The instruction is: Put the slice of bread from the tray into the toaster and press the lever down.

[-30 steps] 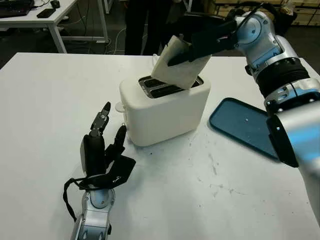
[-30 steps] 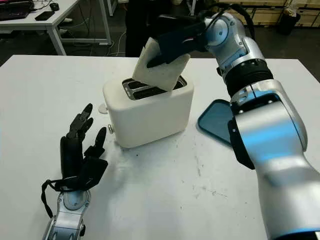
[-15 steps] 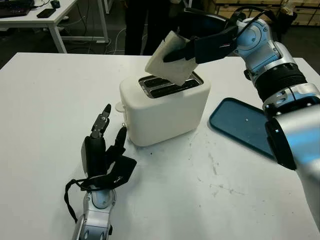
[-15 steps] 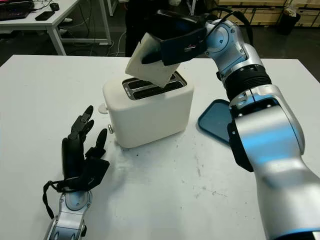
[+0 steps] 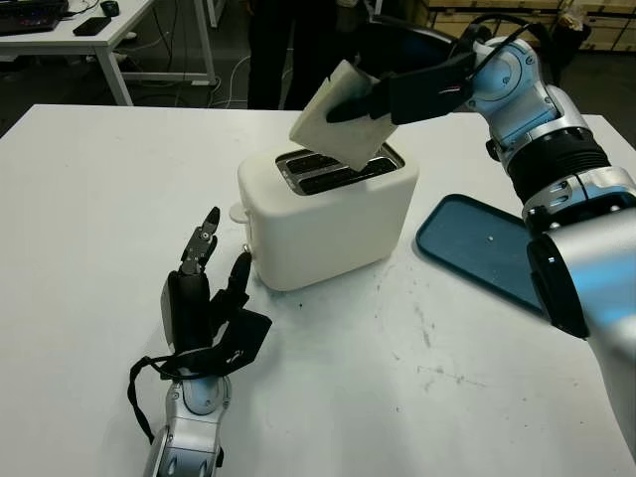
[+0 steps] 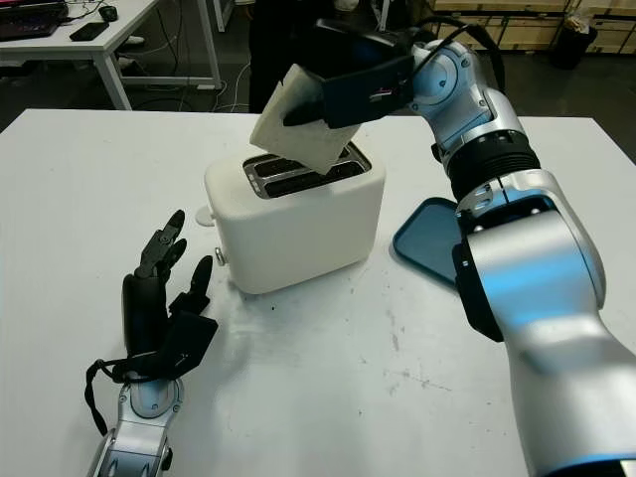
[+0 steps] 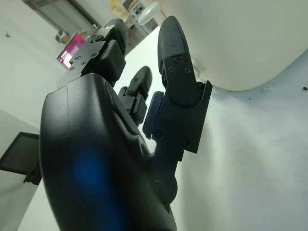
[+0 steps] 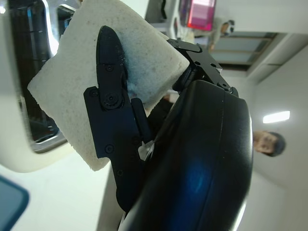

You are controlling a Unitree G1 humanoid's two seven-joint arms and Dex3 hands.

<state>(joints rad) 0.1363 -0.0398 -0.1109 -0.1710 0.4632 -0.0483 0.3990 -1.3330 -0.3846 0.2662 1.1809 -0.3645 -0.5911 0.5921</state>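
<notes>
The right hand point(image 5: 373, 94) is clamped on the slice of bread point(image 5: 338, 124), holding it tilted in the air above the white toaster point(image 5: 328, 214), its lowest corner just over the near slot and not yet inside it (the right wrist view shows one black finger point(image 8: 113, 96) pressed flat across the slice's face, with the toaster's slots beneath). The toaster stands on the white surface point(image 5: 99, 199), its two slots facing up. To its right, apart from it, lies the blue tray point(image 5: 482, 248), with nothing on it. The left hand point(image 5: 204, 298) is open and holds nothing, well above the surface just in front of the toaster's left front corner, fingertips pointing toward the toaster without touching it. Behind the surface, a person's dark legs point(image 5: 288, 50) stand on the floor.
</notes>
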